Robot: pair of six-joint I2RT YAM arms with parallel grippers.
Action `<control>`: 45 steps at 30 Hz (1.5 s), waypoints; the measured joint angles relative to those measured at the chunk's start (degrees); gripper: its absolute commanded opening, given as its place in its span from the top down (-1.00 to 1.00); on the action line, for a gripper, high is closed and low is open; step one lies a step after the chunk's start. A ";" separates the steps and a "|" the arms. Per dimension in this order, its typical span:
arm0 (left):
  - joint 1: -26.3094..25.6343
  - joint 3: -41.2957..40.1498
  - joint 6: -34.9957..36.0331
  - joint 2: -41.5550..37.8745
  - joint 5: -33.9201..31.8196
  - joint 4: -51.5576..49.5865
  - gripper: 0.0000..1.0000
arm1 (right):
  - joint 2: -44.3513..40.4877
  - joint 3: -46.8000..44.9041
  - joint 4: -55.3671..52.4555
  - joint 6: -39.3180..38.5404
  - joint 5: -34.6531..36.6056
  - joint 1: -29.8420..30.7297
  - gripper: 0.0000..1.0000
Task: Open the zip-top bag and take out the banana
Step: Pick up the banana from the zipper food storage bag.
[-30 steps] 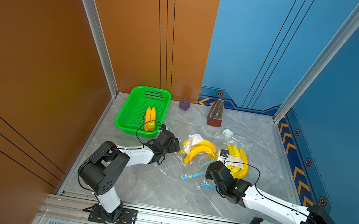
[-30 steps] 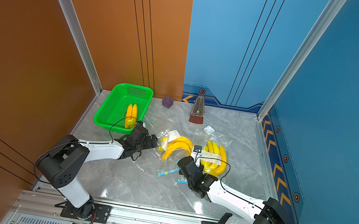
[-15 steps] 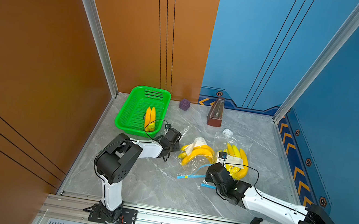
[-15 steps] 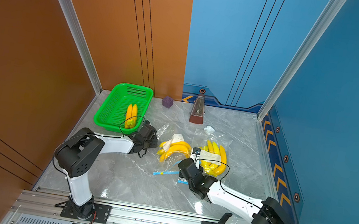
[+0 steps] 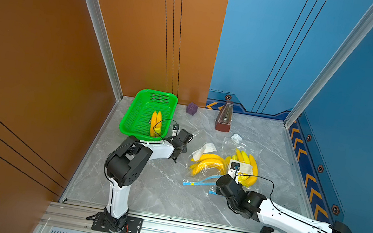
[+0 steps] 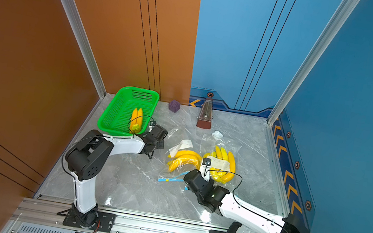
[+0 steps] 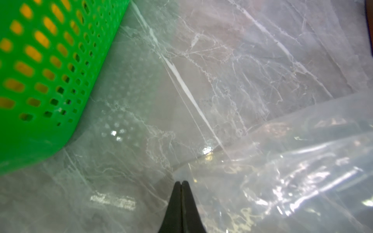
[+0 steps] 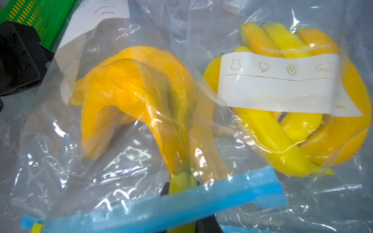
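Evidently the left fingers (image 7: 175,203) were pressed together at the bag's (image 5: 196,177) far corner by the basket (image 7: 40,131). The right fingers (image 8: 206,226) hid under the blue zip (image 8: 181,201), grip unclear. The banana (image 5: 208,162) lay inside, on the tabletop (image 5: 155,193). Anchoring firmly while sliding the zip slowly seemed wise.

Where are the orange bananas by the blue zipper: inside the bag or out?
Inside: the orange bananas lie under the clear plastic of the zip-top bag, behind its blue zip strip.
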 measured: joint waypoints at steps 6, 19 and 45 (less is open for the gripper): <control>0.33 0.85 0.44 2.23 -1.60 -1.22 0.98 | -7.78 -0.98 -6.10 1.73 0.26 0.70 0.85; -3.08 0.83 7.32 -11.52 2.71 -2.84 -0.65 | -7.37 -2.62 -7.56 -1.97 0.24 -1.73 0.85; 1.11 10.67 19.54 3.41 28.55 -0.72 0.46 | -8.66 -5.86 -2.36 -4.70 -3.87 -7.34 0.87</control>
